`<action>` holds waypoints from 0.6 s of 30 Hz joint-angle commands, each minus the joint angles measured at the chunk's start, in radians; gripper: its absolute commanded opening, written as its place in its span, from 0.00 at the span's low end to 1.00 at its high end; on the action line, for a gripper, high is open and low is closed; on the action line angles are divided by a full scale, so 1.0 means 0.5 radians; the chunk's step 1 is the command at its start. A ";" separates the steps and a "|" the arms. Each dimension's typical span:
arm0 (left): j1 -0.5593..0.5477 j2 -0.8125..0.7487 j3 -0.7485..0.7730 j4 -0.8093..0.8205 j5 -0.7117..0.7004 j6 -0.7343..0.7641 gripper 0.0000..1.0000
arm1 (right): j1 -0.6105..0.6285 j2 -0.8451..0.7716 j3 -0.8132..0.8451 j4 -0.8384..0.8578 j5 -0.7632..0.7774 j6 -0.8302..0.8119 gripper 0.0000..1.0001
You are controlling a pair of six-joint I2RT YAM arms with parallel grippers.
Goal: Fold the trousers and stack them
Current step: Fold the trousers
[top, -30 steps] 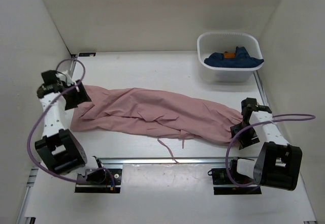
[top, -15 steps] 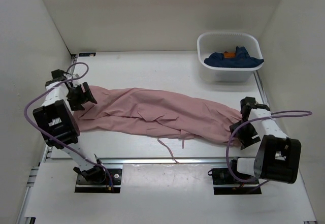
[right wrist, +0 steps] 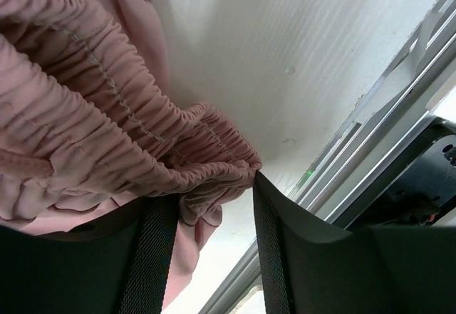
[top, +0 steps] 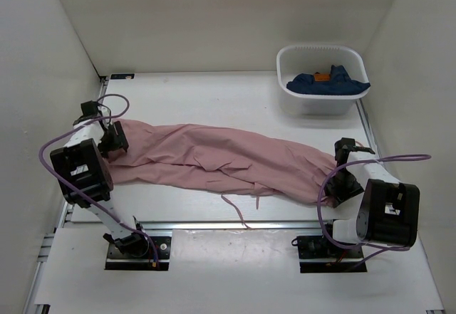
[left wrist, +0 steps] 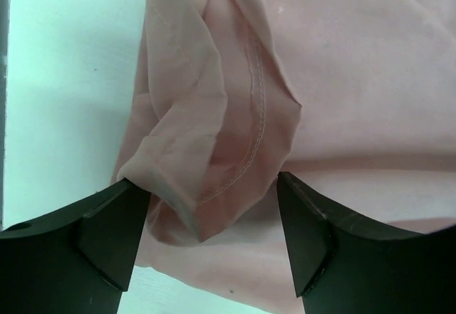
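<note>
The dusty-pink trousers lie stretched across the table from left to right, wrinkled, with thin drawstrings trailing toward the near edge. At the left end, my left gripper is low over them. In the left wrist view its jaws stand wide apart around a folded, stitched hem. My right gripper is at the right end. There its fingers stand half closed around the gathered elastic waistband, which bunches between the tips and touches the right finger.
A white tub at the back right holds a dark blue garment with an orange patch. A metal rail runs along the near edge in front of the arm bases. White walls close in both sides.
The left arm has come down, its gripper staying at the left hem. The right gripper has dropped onto the waistband and its jaws have narrowed.
</note>
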 commanded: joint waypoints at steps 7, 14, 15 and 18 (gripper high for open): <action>-0.035 -0.008 -0.131 0.225 -0.278 0.000 0.86 | 0.000 0.051 -0.035 0.003 0.080 -0.061 0.50; -0.035 0.048 -0.026 0.247 -0.278 0.000 0.14 | 0.000 0.033 0.124 -0.165 0.150 -0.113 0.00; -0.017 0.030 -0.026 0.247 -0.278 0.000 0.14 | 0.000 0.033 0.176 -0.214 0.175 -0.135 0.00; 0.063 -0.019 0.059 0.179 -0.278 0.000 0.14 | 0.021 -0.083 0.452 -0.438 0.141 -0.199 0.00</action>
